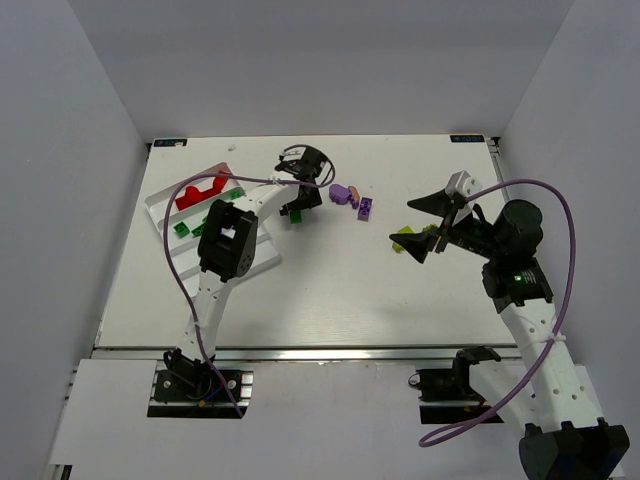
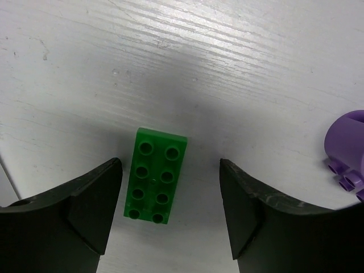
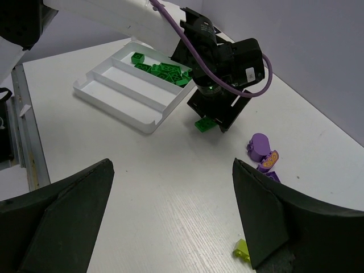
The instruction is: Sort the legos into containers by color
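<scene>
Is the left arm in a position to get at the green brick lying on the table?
Probably yes: the left end effector is open right over the green brick, which lies free between its fingers.

The tray (image 1: pixel 158 212) sits at the far left of the table (image 1: pixel 330 290), with a bunch of bricks (image 3: pixel 162 69) lying in its compartments. Just right of it, an eight-stud flat brick (image 2: pixel 155 175) lies on the table between the left gripper (image 2: pixel 170 165) fingers, touching neither. A rounded brick (image 2: pixel 347 145) is further right, apart from it. Two small bricks lie near the right gripper (image 3: pixel 170 170).
</scene>
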You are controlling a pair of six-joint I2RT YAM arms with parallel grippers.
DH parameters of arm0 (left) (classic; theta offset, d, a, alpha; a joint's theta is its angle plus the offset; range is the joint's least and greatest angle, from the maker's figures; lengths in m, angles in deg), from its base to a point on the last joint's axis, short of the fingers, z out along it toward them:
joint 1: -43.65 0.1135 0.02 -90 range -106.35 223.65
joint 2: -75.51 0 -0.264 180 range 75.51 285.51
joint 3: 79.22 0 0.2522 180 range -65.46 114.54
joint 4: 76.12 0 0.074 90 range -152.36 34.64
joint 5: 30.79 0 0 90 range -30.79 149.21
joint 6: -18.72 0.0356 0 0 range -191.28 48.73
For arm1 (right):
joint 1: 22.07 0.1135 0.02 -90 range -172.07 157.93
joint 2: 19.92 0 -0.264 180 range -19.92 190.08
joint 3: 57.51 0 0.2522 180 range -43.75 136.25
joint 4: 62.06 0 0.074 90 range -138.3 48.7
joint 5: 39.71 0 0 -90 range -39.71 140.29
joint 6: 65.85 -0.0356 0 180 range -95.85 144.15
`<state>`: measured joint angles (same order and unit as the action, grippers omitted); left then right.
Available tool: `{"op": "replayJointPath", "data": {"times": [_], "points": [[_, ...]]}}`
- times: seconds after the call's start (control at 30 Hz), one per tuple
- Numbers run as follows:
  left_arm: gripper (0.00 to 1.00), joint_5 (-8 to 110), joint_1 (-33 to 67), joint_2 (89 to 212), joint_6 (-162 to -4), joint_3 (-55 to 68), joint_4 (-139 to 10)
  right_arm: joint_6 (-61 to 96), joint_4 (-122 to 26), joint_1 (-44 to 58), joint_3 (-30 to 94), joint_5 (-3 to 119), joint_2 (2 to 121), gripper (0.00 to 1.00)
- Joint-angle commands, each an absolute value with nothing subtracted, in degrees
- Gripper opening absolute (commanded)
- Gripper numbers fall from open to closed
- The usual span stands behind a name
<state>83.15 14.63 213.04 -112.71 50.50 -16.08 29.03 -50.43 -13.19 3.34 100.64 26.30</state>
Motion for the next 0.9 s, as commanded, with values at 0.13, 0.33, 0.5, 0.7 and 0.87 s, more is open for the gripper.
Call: {"op": "replayJointPath", "data": {"times": [0.13, 0.33, 0.5, 0.7, 0.87], "points": [[0.62, 81.98, 14.2, 211.92, -108.98, 47.83, -15.25, 28.28, -53.66, -13.99, 3.36, 101.7, 25.08, 0.89], [0.26, 77.85, 14.2, 210.07, -107.05, 44.41, -17.88, 27.84, -54.01, -14.43, 3.19, 102.23, 24.64, 0.89], [0.11, 73.72, 14.2, 205.59, -103.72, 43.17, -20.44, 27.49, -54.36, -14.78, 3.01, 102.67, 24.29, 0.89], [0.06, 70.1, 14.29, 194.81, -94.41, 39.32, -25.96, 27.05, -54.71, -15.39, 2.66, 103.28, 23.94, 0.89], [0.06, 72.57, 16.65, 185.56, -90.26, 31.07, -30.02, 26.79, -54.98, -15.66, 2.48, 103.81, 23.76, 0.89]]}}
